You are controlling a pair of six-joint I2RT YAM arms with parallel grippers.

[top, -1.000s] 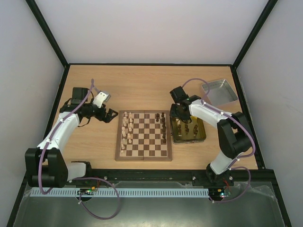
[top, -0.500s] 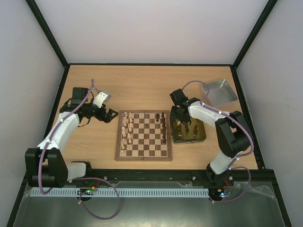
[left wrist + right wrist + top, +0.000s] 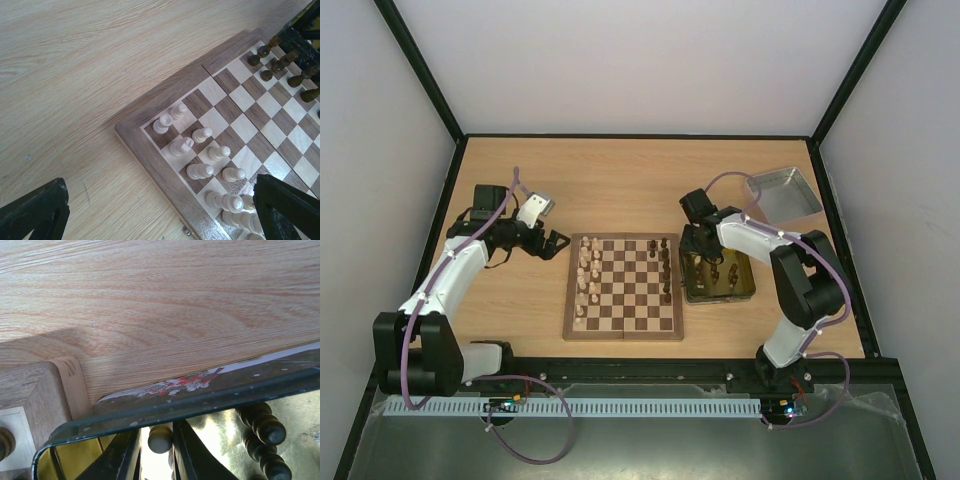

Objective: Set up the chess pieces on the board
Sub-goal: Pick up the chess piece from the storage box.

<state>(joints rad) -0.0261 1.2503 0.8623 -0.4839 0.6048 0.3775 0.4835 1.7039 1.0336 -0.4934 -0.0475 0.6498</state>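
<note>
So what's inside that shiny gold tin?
Dark chess pieces sit in the gold tin. The right hand reaches in, its fingers either side of one piece. The hand and arm cover part of it, so anything there is hidden.

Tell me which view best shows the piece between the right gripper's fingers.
Right wrist: the dark piece sits between the fingers of the right gripper, inside the gold tin. Top view: arm hides it; left wrist misses it.

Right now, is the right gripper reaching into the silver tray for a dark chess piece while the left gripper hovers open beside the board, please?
Not the silver tray: the top external view shows the right gripper in the gold tin, at a dark chess piece. The left gripper hovers open beside the board.
</note>
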